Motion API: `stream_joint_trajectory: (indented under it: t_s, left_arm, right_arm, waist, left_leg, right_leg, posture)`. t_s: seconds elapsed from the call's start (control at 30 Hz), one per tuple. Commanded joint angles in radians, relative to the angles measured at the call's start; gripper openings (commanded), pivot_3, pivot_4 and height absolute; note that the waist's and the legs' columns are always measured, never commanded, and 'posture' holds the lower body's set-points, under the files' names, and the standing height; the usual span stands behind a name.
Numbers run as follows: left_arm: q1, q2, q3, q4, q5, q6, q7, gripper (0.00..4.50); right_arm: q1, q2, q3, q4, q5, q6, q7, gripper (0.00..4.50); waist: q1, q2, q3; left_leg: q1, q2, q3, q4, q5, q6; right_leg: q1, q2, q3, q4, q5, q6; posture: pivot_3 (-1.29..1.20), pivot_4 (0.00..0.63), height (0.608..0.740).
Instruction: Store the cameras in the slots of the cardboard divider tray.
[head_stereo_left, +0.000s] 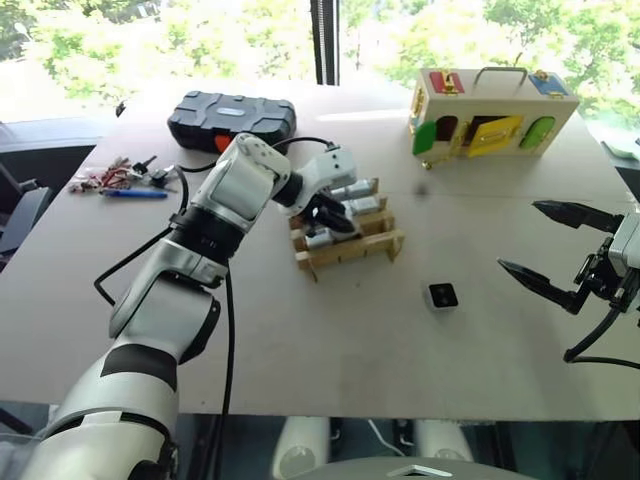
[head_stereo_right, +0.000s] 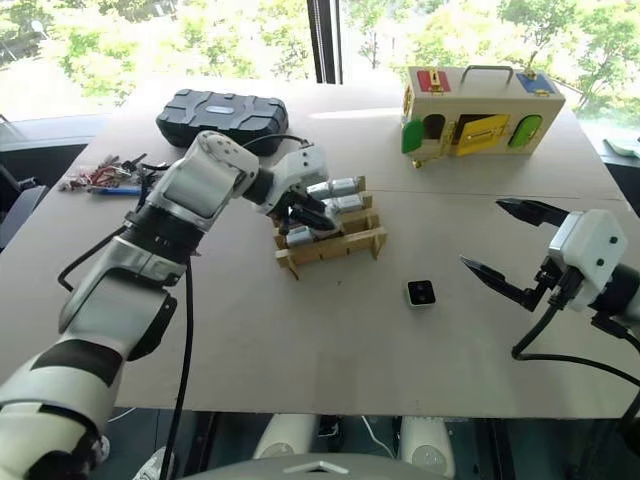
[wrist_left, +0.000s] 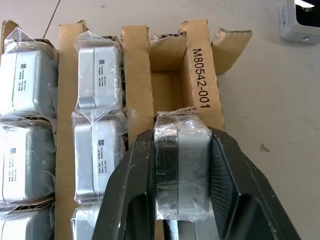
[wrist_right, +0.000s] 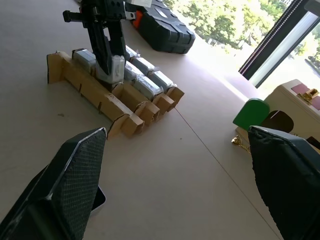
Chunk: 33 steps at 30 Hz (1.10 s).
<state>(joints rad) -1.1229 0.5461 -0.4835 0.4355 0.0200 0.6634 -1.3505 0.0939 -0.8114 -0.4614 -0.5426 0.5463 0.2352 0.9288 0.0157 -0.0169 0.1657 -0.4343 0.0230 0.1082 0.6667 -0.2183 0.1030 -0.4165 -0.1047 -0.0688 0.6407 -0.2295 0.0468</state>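
Pinching a wrapped camera (wrist_left: 181, 165) over the last row of the cardboard divider tray (wrist_left: 202, 75), the left tool (wrist_left: 182, 200) could catch it on a strip and bend the thin card. The shiny silver block is in crinkly plastic. One more camera (head_stereo_left: 441, 296) sits on the bench (head_stereo_left: 330, 350) near the wide-spread right tool (head_stereo_left: 545, 245).

The left gripper (head_stereo_left: 330, 215) is reaching down into the cardboard divider tray (head_stereo_left: 345, 248) mid-table, while one loose camera (head_stereo_left: 441, 296) is sitting lens-up near it to the right and the right gripper (head_stereo_left: 553, 250) is hovering wide open further right.
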Motion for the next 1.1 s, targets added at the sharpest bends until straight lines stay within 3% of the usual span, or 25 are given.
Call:
stream_joint_trajectory:
  t_s: [0.03,0.6,0.77,1.1]
  left_arm:
    - [-0.007,-0.006,-0.034,0.034,0.046,-0.030,-0.001,0.82]
    - [-0.039,-0.080,-0.035,0.157,0.100,-0.119,0.009,0.82]
    - [-0.089,-0.115,0.043,0.171,0.042,-0.061,0.009,0.82]
    - [-0.106,-0.077,0.040,0.175,0.054,-0.069,-0.029,0.82]
  right_arm:
    - [0.004,0.001,-0.008,-0.034,0.000,-0.013,-0.012,4.50]
    - [0.010,0.010,0.009,-0.042,-0.016,-0.017,-0.022,4.50]
    - [0.024,0.013,0.006,-0.054,-0.018,-0.018,-0.026,4.50]
    - [0.027,0.015,0.006,-0.048,-0.020,-0.023,-0.031,4.50]
  waist:
    - [0.000,0.000,0.000]
    - [0.007,0.002,-0.001]
    - [0.010,0.002,-0.001]
    - [0.008,0.002,0.000]
  left_leg:
    - [0.000,0.000,0.000,0.000,0.000,0.000]
    - [0.001,-0.001,-0.002,0.002,-0.003,-0.004]
    - [0.000,-0.001,-0.003,0.002,-0.003,-0.004]
    - [-0.006,-0.001,-0.003,0.002,-0.001,0.002]
  right_leg:
    - [0.000,0.000,0.000,0.000,0.000,0.000]
    - [0.002,-0.002,-0.002,0.000,0.000,0.000]
    - [0.002,-0.002,-0.003,0.000,0.000,0.000]
    - [-0.003,-0.001,-0.003,-0.001,0.000,0.000]
  posture:
    - [0.00,0.150,0.740]
    - [0.00,0.150,0.740]
    - [0.00,0.150,0.740]
    - [0.00,0.150,0.740]
